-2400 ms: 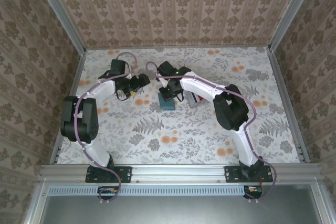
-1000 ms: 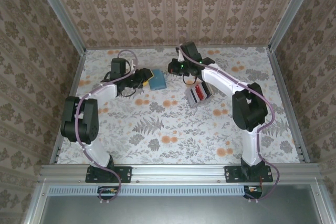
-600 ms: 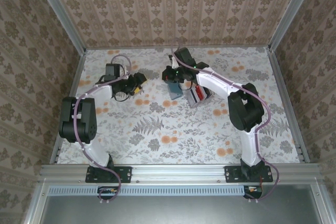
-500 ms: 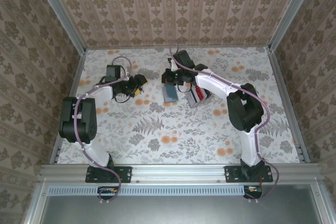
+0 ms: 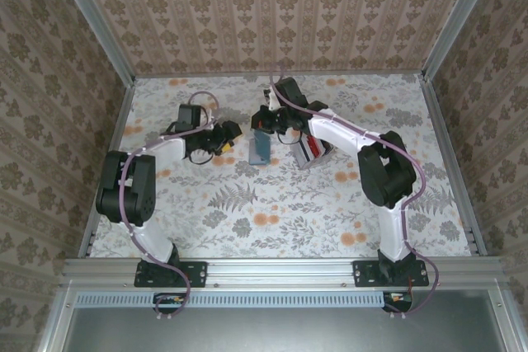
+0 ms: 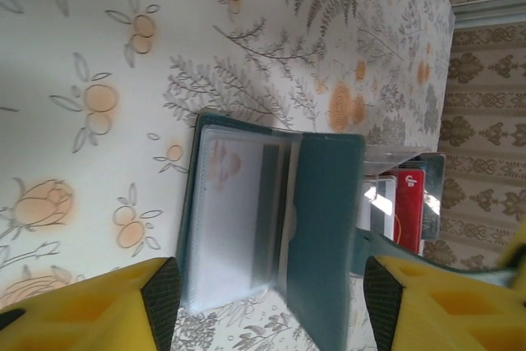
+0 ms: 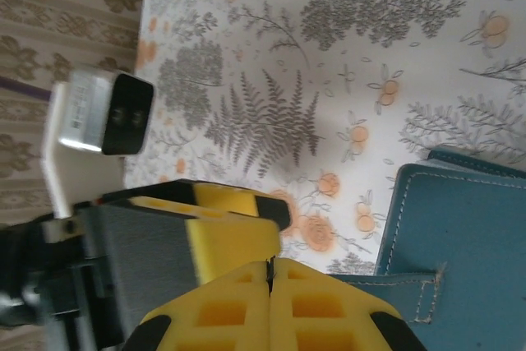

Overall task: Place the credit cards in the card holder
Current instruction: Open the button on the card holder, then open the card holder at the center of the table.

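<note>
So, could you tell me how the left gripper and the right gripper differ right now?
The left gripper is open, pads spread and holding nothing; the right gripper is shut, pads pressed together on a flap of the teal card holder. The left gripper faces the holder's open inside; the right gripper sits at its edge. Both have yellow pads.

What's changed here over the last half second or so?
The left gripper, open, has swung right toward the card holder. The right gripper stays shut on the holder's cover and has shifted it slightly left. The slotted rack has not moved.
</note>
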Action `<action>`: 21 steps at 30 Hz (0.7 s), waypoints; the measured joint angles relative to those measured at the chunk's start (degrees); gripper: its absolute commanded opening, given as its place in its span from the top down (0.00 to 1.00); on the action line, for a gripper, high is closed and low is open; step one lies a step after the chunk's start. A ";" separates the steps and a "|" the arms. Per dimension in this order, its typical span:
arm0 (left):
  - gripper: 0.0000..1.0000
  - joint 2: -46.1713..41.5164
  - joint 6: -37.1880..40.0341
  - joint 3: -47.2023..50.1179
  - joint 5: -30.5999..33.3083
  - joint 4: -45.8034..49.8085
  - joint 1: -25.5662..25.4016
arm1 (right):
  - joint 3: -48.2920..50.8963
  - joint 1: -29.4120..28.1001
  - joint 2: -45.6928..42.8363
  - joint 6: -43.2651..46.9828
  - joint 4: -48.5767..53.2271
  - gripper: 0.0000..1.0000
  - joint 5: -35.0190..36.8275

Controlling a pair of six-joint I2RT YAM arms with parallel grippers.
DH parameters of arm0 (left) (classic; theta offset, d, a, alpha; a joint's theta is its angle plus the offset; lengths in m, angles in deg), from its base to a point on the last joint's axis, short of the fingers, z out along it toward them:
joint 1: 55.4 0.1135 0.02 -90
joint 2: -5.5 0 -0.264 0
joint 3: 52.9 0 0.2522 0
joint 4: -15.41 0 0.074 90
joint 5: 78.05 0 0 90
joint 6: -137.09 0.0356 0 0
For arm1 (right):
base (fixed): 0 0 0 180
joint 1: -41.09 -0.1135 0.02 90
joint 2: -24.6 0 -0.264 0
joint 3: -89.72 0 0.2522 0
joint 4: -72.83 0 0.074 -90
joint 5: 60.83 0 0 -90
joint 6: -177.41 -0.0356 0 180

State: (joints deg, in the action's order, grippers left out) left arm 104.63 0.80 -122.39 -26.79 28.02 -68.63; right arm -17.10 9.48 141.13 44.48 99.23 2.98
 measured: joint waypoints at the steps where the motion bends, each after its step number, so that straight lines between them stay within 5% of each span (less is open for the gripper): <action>1: 0.37 -0.46 -0.02 1.05 0.22 -0.20 0.46 | 0.07 -0.33 -0.02 -0.90 -0.63 1.00 -0.22; 11: 0.37 -14.67 -0.33 11.63 4.28 -0.81 8.39 | 0.94 -7.87 -0.33 -6.47 -5.81 1.00 -0.13; 21: 0.38 -20.41 2.49 16.50 4.94 2.47 10.82 | 21.31 -4.57 -7.72 -6.23 -6.64 1.00 7.48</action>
State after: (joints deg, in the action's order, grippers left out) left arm 84.21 3.30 -105.89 -21.85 30.49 -57.82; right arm 4.21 4.91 133.41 38.25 92.59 10.45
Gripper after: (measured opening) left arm 0.625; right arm 0.050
